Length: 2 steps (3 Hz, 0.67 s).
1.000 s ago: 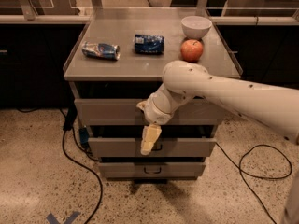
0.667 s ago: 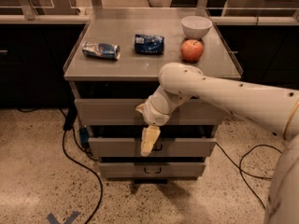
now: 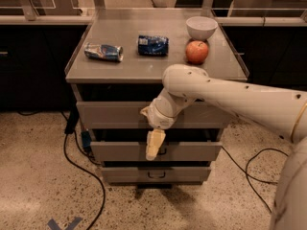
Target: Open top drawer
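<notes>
Left floor: a dark cable (image 3: 79, 169) loops beside the cabinet; your base could snag it if you back away on the pull. The worktop (image 3: 144, 68) carries, left to right, a crushed can (image 3: 104, 51), a blue packet (image 3: 153, 45), an apple (image 3: 197, 51) and a white bowl (image 3: 201, 27). The top drawer (image 3: 105, 115) sits just under the worktop, front flat; its handle is hidden behind the wrist. The pincer (image 3: 155, 145) hangs tip-down below that, in front of the middle drawer (image 3: 192, 151) and beside its handle; it is fully open. Main risk, as judged: from this height you hook the wrong drawer. A jerky pull would also shake the worktop, and the apple, round and loose, may roll. Writing: pale marks on the packet, none readable; nothing legible on the can
</notes>
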Available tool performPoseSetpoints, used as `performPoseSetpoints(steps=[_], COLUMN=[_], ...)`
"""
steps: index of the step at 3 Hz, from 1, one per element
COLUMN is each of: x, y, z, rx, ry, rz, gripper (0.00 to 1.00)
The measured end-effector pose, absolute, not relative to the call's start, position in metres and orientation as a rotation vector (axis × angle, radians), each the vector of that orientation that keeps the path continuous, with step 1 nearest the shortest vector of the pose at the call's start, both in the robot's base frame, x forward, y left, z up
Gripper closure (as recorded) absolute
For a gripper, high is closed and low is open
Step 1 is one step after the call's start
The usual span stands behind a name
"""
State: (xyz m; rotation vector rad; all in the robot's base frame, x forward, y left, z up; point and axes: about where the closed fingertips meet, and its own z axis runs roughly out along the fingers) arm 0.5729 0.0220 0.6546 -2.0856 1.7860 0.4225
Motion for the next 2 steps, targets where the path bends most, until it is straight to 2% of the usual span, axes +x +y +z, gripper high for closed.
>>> performPoseSetpoints(steps=[2], x=[0.582], y=[0.002], z=[0.6525], rx=[-2.114], ry=[1.861], rz=[0.296], gripper=[0.0])
